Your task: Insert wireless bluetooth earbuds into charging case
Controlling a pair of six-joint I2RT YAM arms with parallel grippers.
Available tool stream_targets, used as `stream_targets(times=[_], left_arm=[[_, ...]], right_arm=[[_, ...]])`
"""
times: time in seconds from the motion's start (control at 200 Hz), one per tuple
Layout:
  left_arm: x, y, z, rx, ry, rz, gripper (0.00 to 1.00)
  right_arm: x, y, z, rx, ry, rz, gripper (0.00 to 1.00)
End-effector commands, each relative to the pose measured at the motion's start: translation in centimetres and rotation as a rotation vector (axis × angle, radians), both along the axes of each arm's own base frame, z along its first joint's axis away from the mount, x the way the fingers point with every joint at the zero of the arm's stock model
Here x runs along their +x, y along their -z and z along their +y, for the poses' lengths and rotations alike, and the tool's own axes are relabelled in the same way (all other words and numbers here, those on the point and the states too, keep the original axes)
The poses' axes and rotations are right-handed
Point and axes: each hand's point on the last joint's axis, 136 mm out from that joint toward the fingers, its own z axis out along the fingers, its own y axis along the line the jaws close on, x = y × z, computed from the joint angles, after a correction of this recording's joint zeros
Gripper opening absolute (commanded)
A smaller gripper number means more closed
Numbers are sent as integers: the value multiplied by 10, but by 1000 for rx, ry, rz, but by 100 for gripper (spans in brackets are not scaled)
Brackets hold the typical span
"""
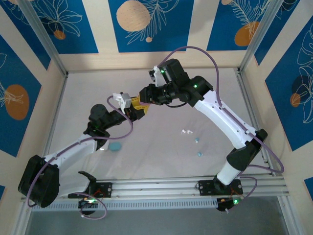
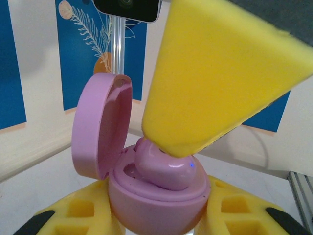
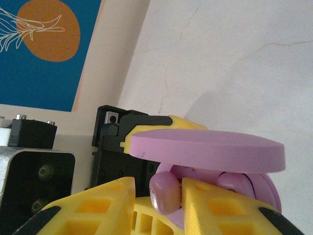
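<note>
Seating step, by my judgement. My left claw (image 2: 154,221) pinches the open pink case (image 2: 157,196), lower centre; the pink earbud (image 3: 165,193) sits inside my right claw (image 3: 159,186), hold unconfirmed. Next: press it home.

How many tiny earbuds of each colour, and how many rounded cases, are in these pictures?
Tiny glossy white earbuds: 2
Tiny glossy teal earbuds: 2
Tiny glossy pink earbud: 1 clearly seen
Open rounded pink plastic case: 1
Round teal case: 1
Total: 7

Overhead looks down; close wrist views share case (image 2: 156,208)
</note>
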Motion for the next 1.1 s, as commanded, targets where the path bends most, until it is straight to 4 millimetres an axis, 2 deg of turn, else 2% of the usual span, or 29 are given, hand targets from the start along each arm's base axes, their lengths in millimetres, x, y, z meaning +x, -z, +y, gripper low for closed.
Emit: stream_targets(times=[0.0, 0.21, 0.47, 0.62, 0.8, 1.095], left_arm=[[-3, -27, -2, -38, 3, -79, 22], [-1, -24, -2, -33, -3, -72, 22], [-3, -26, -2, -37, 7, -80, 22], [-6, -24, -3, -27, 17, -80, 22], [-14, -22, -5, 1, 54, -79, 22], [-23, -26, -5, 18, 77, -86, 22]], right_arm=[[-6, -17, 1, 18, -25, -37, 32], [-9, -32, -10, 37, -3, -82, 33], [-9, -32, -16, 42, 10, -79, 33], [-8, -46, -28, 59, 41, -148, 33], [15, -49, -56, 71, 143, -151, 37], [34, -39, -45, 119, 86, -26, 45]])
